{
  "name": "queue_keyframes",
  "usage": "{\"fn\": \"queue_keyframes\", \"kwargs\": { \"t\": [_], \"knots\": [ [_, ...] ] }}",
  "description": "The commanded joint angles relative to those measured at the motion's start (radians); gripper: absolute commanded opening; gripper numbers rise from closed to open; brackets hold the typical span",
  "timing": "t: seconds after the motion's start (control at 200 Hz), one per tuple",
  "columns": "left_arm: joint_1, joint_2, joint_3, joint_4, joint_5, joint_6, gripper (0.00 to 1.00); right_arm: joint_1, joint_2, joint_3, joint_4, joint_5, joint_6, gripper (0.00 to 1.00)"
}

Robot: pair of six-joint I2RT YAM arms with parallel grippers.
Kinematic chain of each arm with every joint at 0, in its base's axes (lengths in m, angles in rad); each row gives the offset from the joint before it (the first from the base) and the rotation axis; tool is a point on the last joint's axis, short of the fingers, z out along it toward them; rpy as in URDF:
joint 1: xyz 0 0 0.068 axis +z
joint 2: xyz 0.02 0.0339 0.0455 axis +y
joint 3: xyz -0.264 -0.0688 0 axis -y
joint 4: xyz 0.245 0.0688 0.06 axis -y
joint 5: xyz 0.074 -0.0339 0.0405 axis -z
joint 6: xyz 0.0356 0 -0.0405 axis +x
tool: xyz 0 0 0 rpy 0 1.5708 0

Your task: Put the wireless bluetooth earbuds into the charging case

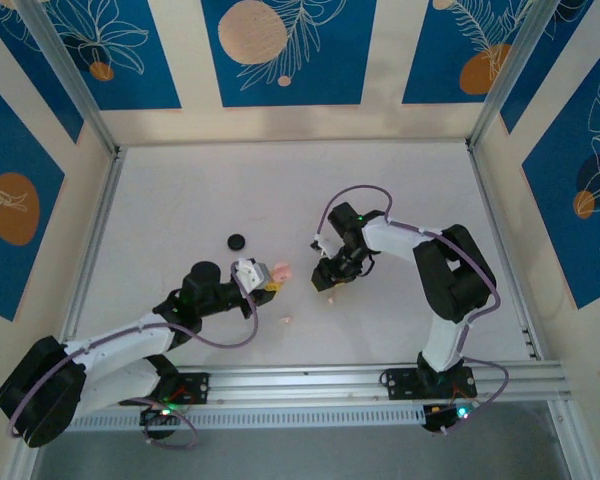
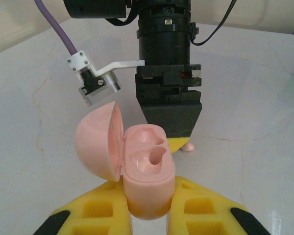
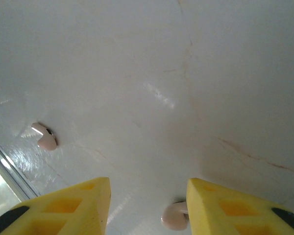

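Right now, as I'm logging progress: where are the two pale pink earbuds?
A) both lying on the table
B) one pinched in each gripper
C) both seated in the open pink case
A: the right wrist view shows one pink earbud lying on the table and the other pink earbud beside the right gripper, whose jaws stand open and empty; the pink case in the left gripper has bare wells.

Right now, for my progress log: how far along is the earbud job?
Done: the pink case is open, clamped in the left gripper. In hand: the right gripper hangs open beside one pink earbud on the table. Left: both slots are empty, a second pink earbud lies loose, and the black case sits apart.
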Motion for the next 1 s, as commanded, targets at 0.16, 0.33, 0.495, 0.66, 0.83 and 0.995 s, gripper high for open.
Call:
{"fn": "queue_keyframes", "kwargs": {
  "t": [0.16,0.33,0.495,0.66,0.83,0.995],
  "knots": [
    [-0.004,0.003,-0.004,0.031,-0.009,-0.005,0.16,0.018,0.032,0.042,-0.132,0.053,0.010,0.45],
    [-0.004,0.003,0.004,0.026,-0.006,-0.002,0.16,0.034,0.020,0.042,-0.173,0.096,0.021,0.45],
    [-0.004,0.005,0.012,0.017,-0.003,0.002,0.16,0.046,0.006,0.032,-0.190,0.095,0.036,0.45],
    [-0.004,0.004,0.018,0.014,0.002,0.003,0.16,0.054,0.005,0.021,-0.213,0.124,0.055,0.45],
    [-0.005,0.004,0.021,0.011,0.006,0.004,0.16,0.074,-0.022,0.025,-0.232,0.177,0.061,0.46],
    [-0.004,-0.001,0.024,0.007,0.008,0.002,0.16,0.076,-0.076,0.046,-0.223,0.189,0.057,0.49]
  ]
}}
